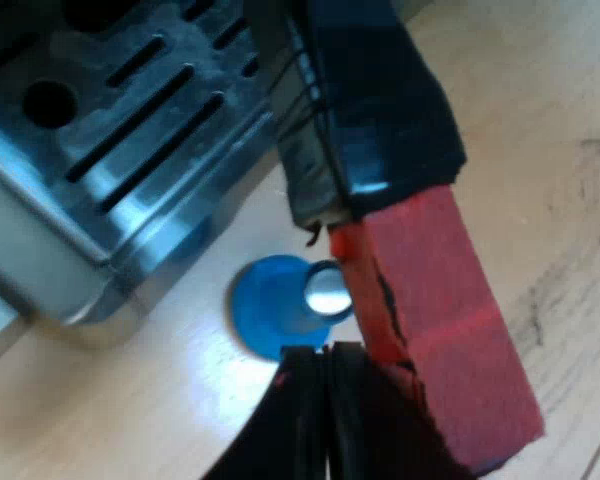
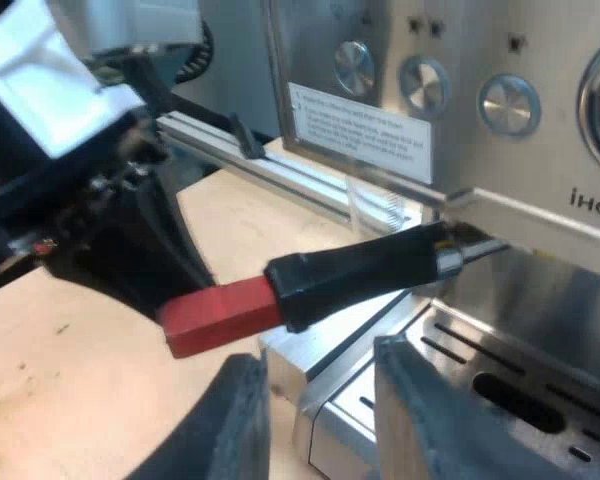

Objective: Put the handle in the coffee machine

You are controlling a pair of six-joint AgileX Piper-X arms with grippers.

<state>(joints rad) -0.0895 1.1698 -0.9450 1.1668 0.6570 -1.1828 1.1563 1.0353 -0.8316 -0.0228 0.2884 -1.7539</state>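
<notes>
Red at its tip, the handle [image 1: 430, 320] hangs past the tray [image 1: 130, 150] in the left wrist view, the left gripper [image 1: 327, 365] clenched on nothing, its fingers [image 1: 305, 410] lying against the red end's seven o'clock side, a blue tamper [image 1: 280, 305] below. In the right wrist view it juts from the machine [image 2: 520, 200] toward eight o'clock, the right gripper [image 2: 320, 380] spread wide; a sideways push could slip off and drop it.

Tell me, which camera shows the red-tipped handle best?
The right wrist view: the handle shows at full length, from its red end to where it meets the front of the espresso machine. The left wrist view gives its red end and part of the black grip close up.
</notes>
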